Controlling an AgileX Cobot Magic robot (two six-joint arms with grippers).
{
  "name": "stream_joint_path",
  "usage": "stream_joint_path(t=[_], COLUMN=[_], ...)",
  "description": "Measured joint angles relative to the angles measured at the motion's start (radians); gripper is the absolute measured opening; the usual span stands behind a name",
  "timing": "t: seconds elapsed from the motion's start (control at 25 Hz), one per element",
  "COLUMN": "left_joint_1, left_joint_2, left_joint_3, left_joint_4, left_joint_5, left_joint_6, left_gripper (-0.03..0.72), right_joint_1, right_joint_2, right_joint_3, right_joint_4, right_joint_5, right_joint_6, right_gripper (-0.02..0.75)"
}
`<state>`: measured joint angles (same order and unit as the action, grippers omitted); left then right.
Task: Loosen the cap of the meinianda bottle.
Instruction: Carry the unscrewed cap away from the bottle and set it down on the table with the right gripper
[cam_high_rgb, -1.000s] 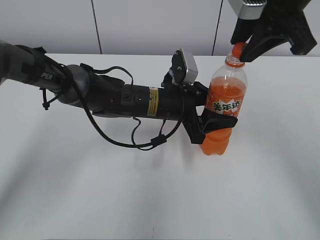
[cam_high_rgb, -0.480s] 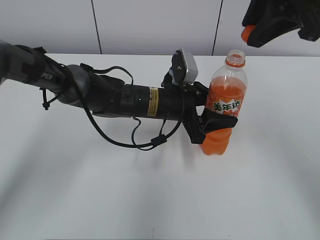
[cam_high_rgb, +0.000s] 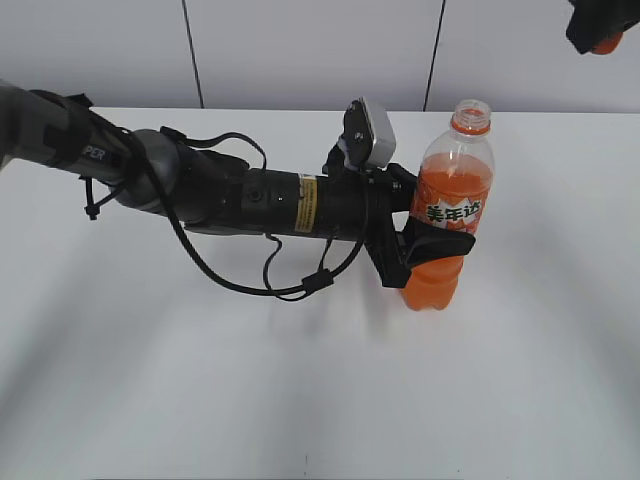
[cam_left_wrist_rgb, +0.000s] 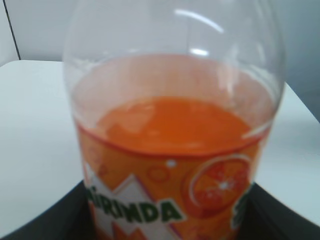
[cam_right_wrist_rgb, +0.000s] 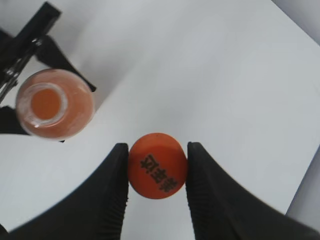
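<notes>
The meinianda bottle (cam_high_rgb: 447, 200) stands upright on the white table with its neck open and no cap on it. My left gripper (cam_high_rgb: 420, 245) is shut on the bottle's labelled body; the left wrist view shows the label and soda (cam_left_wrist_rgb: 170, 165) up close between my left gripper's jaws (cam_left_wrist_rgb: 170, 220). My right gripper (cam_high_rgb: 597, 28) is high at the top right, shut on the orange cap (cam_high_rgb: 606, 42). The right wrist view looks down on the cap (cam_right_wrist_rgb: 157, 165) between the right gripper's two black fingers (cam_right_wrist_rgb: 156, 167), with the open bottle mouth (cam_right_wrist_rgb: 47, 104) far below to the left.
The white table (cam_high_rgb: 300, 400) stretches around the bottle. The left arm (cam_high_rgb: 230, 195) lies across the table's middle with a looping cable (cam_high_rgb: 270, 285). A pale panelled wall (cam_high_rgb: 300, 50) is behind.
My right gripper has taken the cap off the bottle's neck and carried it up and to the right. The bottle and left arm have not moved.
</notes>
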<state>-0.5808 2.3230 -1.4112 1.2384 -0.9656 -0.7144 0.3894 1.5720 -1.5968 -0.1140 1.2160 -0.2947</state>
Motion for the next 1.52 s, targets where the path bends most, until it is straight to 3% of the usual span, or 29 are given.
stream_joint_path(t=[0.2, 0.56, 0.8, 1.12, 1.52], left_joint_1=[0.000, 0.000, 0.000, 0.000, 0.000], left_joint_2=[0.000, 0.001, 0.001, 0.001, 0.001], left_joint_3=[0.000, 0.000, 0.000, 0.000, 0.000], left_joint_4=[0.000, 0.000, 0.000, 0.000, 0.000], left_joint_5=[0.000, 0.001, 0.001, 0.000, 0.000], left_joint_6=[0.000, 0.000, 0.000, 0.000, 0.000], left_gripper=[0.426, 0.426, 0.426, 0.426, 0.426], right_joint_1=[-0.058, -0.229, -0.266, -0.268, -0.289], right_joint_2=[0.000, -0.001, -0.001, 0.007, 0.171], right_joint_3=[0.000, 0.061, 0.248, 0.567, 0.619], right_joint_4=[-0.005, 0.114, 0.114, 0.143, 0.152], right_joint_5=[0.000, -0.018, -0.170, -0.485, -0.669], right_joint_6=[0.169, 0.190, 0.190, 0.190, 0.184], right_gripper=[0.267, 0.267, 0.267, 0.267, 0.267])
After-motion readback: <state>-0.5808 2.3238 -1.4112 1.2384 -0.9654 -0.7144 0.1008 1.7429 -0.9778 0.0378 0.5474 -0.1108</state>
